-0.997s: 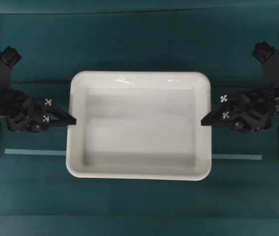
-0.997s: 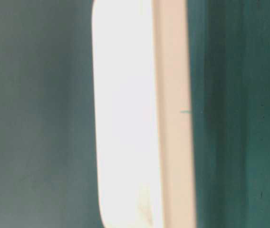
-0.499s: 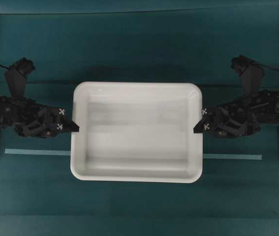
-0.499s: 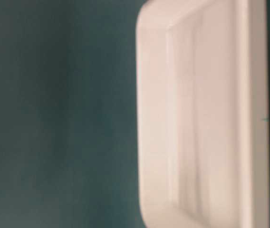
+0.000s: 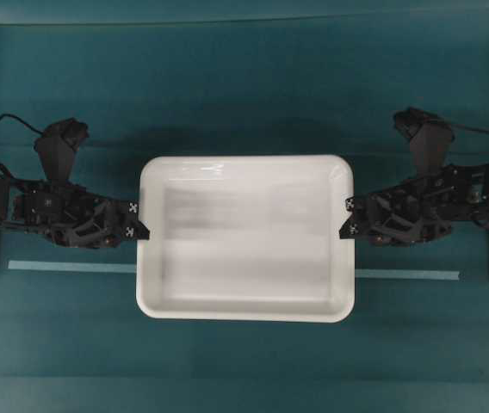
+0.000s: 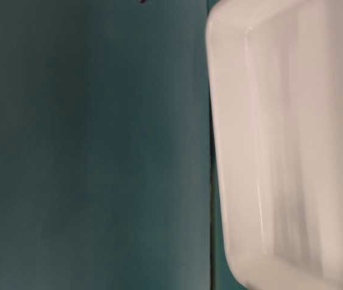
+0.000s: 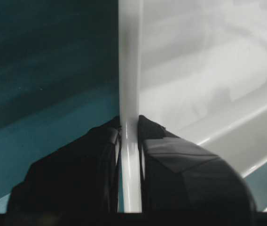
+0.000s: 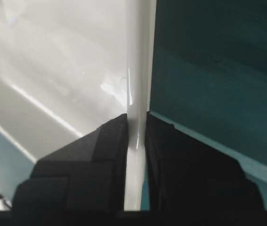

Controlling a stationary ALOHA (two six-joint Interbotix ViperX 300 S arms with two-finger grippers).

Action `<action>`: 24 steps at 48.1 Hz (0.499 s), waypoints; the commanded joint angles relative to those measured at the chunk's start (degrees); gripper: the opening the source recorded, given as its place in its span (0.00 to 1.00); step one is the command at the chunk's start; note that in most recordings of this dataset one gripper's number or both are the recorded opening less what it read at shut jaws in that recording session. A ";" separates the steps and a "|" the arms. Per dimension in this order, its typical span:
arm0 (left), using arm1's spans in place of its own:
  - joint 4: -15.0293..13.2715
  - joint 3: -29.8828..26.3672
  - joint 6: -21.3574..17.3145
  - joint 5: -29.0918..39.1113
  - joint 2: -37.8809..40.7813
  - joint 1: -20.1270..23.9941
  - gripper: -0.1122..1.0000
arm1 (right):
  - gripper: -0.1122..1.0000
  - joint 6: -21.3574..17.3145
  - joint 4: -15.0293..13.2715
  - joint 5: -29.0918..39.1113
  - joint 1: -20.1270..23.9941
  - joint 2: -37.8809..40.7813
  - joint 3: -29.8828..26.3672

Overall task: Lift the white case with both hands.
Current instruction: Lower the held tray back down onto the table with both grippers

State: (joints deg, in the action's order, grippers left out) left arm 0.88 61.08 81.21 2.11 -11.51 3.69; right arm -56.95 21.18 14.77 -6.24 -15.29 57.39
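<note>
Now: case [image 5: 244, 239] mid-table, over pale strip [image 5: 71, 267] | left gripper [image 5: 145, 233] clamped on its left rim | right gripper [image 5: 345, 229] clamped on right rim | case level.

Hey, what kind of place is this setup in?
Likely a robotics lab bench: two black end effectors, left and right, clamp the rim of a large shallow white plastic tray over a teal cloth-covered table marked with a pale tape strip.

Teal table surface [image 5: 244, 95], matte, spanning the whole overhead view. Thin light-blue tape strip [image 5: 72, 267] lying flat from nine o'clock toward three o'clock, partly hidden midway.
</note>
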 commanded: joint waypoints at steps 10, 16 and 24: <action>0.18 1.85 0.44 1.14 1.41 0.35 0.15 | 0.19 2.02 -0.09 -0.62 0.09 5.98 1.76; 0.18 2.02 1.14 1.67 1.41 0.35 0.15 | 0.19 2.02 -0.09 -1.32 -0.26 7.38 1.67; 0.18 2.02 2.99 5.10 1.49 0.35 0.15 | 0.19 2.11 -0.18 -1.49 -1.05 8.26 1.05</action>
State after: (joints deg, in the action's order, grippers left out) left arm 0.88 61.00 83.76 3.25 -11.51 3.69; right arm -55.99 21.27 12.39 -6.68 -9.58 57.30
